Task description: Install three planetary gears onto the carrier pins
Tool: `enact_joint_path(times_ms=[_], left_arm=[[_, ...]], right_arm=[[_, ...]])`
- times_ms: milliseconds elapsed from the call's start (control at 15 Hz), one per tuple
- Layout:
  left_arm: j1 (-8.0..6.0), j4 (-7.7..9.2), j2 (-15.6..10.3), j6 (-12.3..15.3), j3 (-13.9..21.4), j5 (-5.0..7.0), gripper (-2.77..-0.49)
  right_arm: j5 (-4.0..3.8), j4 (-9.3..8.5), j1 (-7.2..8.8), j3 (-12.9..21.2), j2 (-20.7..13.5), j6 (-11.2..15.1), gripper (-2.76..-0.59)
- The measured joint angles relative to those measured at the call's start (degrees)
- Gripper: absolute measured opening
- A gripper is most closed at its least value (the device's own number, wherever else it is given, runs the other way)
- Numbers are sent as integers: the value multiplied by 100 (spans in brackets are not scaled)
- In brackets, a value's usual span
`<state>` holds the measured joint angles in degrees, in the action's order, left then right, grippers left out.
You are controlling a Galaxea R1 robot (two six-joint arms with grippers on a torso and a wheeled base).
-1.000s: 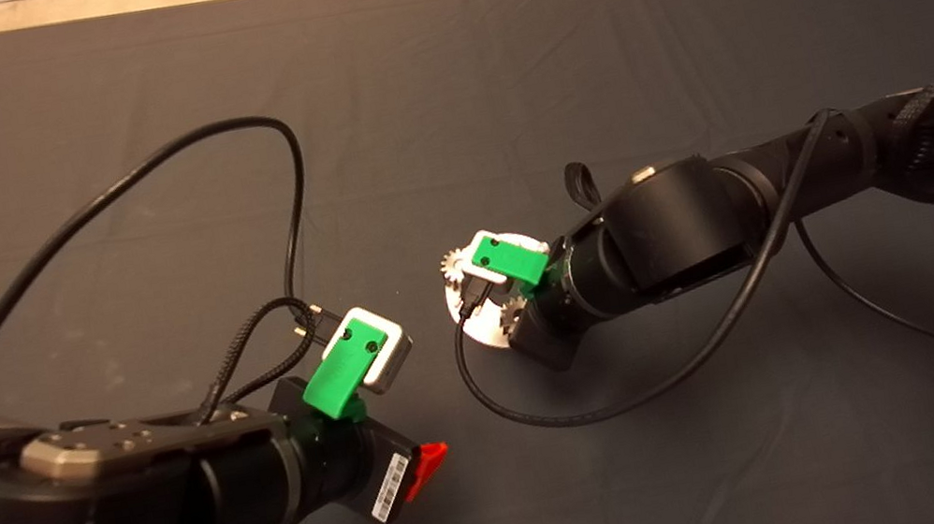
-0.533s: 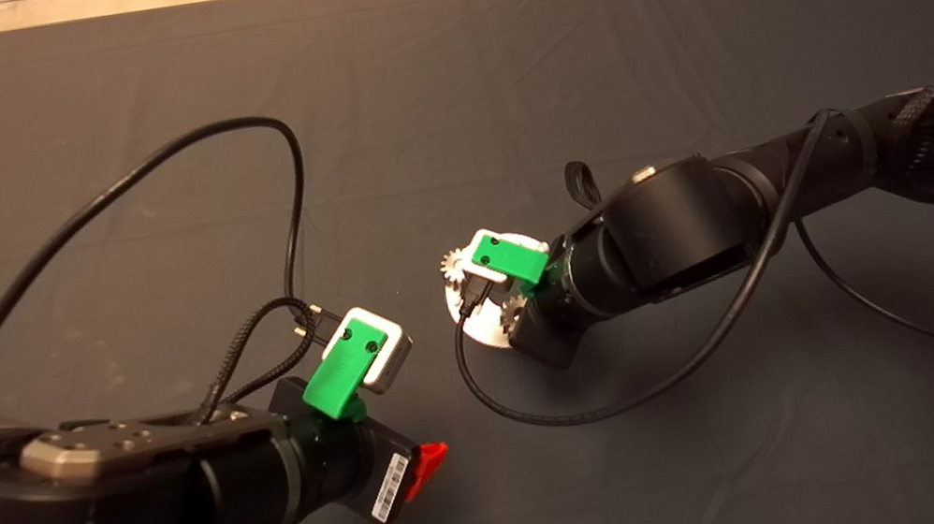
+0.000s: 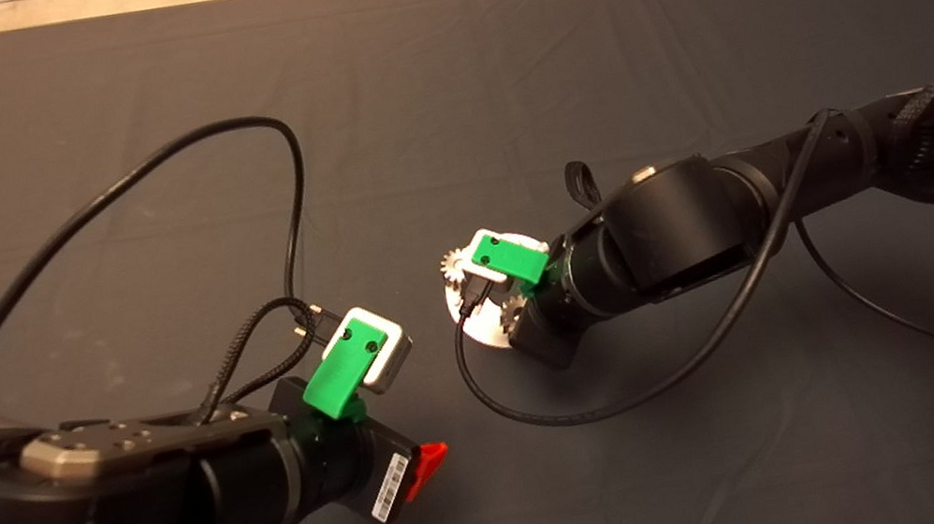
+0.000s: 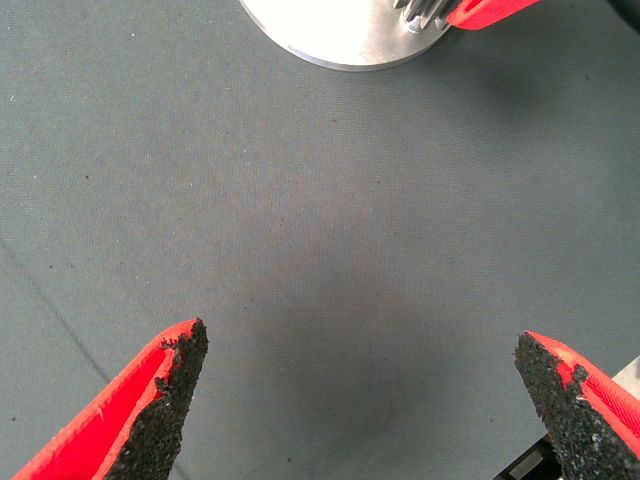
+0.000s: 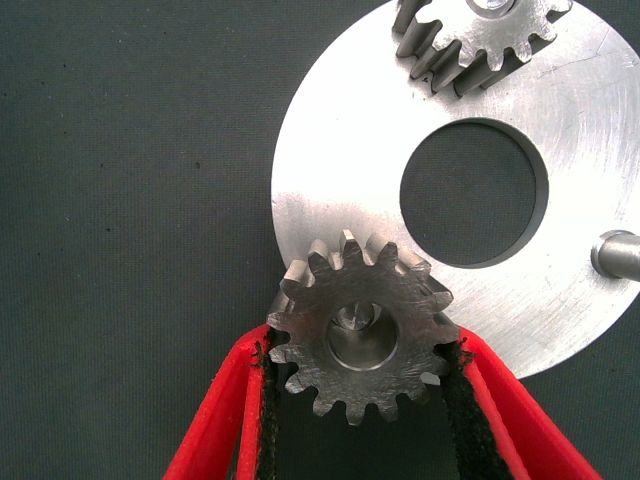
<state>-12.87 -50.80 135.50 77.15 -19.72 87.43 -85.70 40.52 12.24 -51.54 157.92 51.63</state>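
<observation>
The right end effector point(image 5: 360, 400) pinches the second gear point(image 5: 360, 335) over its pin point(image 5: 350, 318) at frame centre, needing release; the left end effector point(image 4: 360, 400) waits spread.

Dull-grey gear point(image 5: 360, 338), shiny silver disc point(image 5: 330, 160), red claw fingers point(image 5: 215, 420), dark mat point(image 5: 120, 150).
</observation>
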Motion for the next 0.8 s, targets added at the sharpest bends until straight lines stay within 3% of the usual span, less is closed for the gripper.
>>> enact_joint_path(times_ms=[800], left_arm=[[0,0,-5,0,0,2,-104]], right_arm=[[-5,38,-1,56,-69,3,-241]])
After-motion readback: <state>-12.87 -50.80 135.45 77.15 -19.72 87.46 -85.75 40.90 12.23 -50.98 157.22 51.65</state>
